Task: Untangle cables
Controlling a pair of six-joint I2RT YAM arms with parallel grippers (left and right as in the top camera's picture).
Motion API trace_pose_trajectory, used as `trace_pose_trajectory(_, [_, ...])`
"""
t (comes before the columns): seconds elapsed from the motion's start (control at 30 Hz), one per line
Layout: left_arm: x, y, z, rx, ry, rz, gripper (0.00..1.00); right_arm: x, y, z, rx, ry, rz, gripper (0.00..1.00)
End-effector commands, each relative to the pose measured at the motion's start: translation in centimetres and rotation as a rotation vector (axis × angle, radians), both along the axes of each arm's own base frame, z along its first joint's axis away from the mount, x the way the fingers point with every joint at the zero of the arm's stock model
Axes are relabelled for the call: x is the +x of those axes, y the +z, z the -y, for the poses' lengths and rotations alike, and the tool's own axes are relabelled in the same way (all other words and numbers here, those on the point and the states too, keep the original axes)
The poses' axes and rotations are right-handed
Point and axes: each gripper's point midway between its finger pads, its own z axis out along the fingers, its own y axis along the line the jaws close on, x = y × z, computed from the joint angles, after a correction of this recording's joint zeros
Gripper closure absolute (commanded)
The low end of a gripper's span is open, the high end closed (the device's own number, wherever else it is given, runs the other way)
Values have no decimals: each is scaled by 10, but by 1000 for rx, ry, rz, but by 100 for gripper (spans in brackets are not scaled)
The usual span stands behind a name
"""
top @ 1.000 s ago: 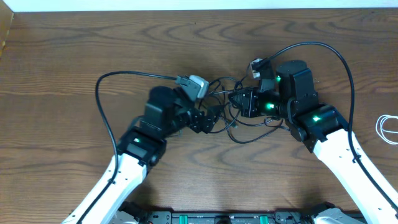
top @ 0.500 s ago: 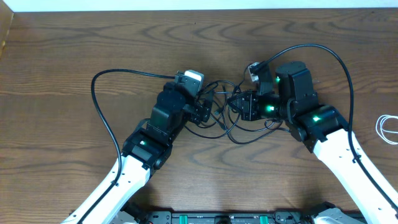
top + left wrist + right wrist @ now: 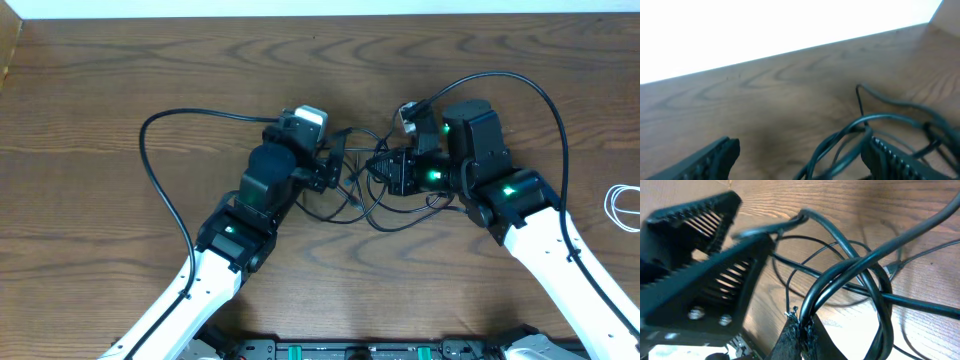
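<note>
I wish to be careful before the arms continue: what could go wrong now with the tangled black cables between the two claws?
1. The right claw is shut on a looped black cable. Pulling outward may tighten the tangle rather than loosen it.
2. The left claw stands open with several black strands between its fingers. Closing here could pinch more than one cable and drag the whole tangle along.

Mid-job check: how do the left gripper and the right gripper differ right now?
The left gripper stands wide open and clamps nothing; the right gripper is shut, pinching a loop of black cable. The left gripper sits at the left edge of the tangle, with loose strands between its jaws; the right gripper sits at the right edge. Both are well above the table, facing the same knot.
</note>
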Motion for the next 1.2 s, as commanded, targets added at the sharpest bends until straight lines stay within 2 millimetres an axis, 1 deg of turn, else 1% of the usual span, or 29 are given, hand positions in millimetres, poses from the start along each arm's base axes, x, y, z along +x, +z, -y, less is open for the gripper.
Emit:
trace_pose_trajectory(0.0, [5,21,-1,-19,16,70,16,-2,6,-2,7,24,17,99])
trace_pose_trajectory(0.07, [4,21,1,-23,5,68,16,-3,5,-2,5,24,13,99])
trace_pose_trajectory(0.13, [1,17,6,-24,-30,48,16,-3,5,-2,4,24,9,99])
trace_pose_trajectory(0.3, [-6,-2,15,-9,-88,-20,16,-5,4,-2,6,30,2,99])
trace_pose_trajectory(0.43, [-6,-16,15,14,-87,-61,30,-10,4,-4,17,50,-17,98])
trace_pose_trajectory(0.53, [-3,-19,16,16,-87,-64,50,-16,2,-5,14,81,-25,99])
trace_pose_trajectory(0.6, [-1,-15,17,7,-86,-48,56,-21,-2,-3,3,93,-45,99])
trace_pose_trajectory(0.7, [2,-5,19,-13,-87,-11,75,-28,-9,0,-14,94,-88,99])
trace_pose_trajectory(0.77, [3,-1,20,-23,-87,8,81,-32,-12,1,-23,104,-102,99])
trace_pose_trajectory(0.8, [4,1,20,-26,-87,13,91,-34,-13,2,-28,106,-108,99])
trace_pose_trajectory(0.83, [4,2,20,-28,-86,16,92,-35,-14,2,-31,106,-116,99])
trace_pose_trajectory(0.97, [9,10,16,-38,-50,49,92,-38,-17,4,-47,123,-113,98])
trace_pose_trajectory(1.07, [21,25,-2,-115,86,83,92,-39,-21,7,-74,125,-109,96])
trace_pose_trajectory(1.17, [28,44,-20,-208,183,118,92,-36,-30,16,-134,82,-117,92])
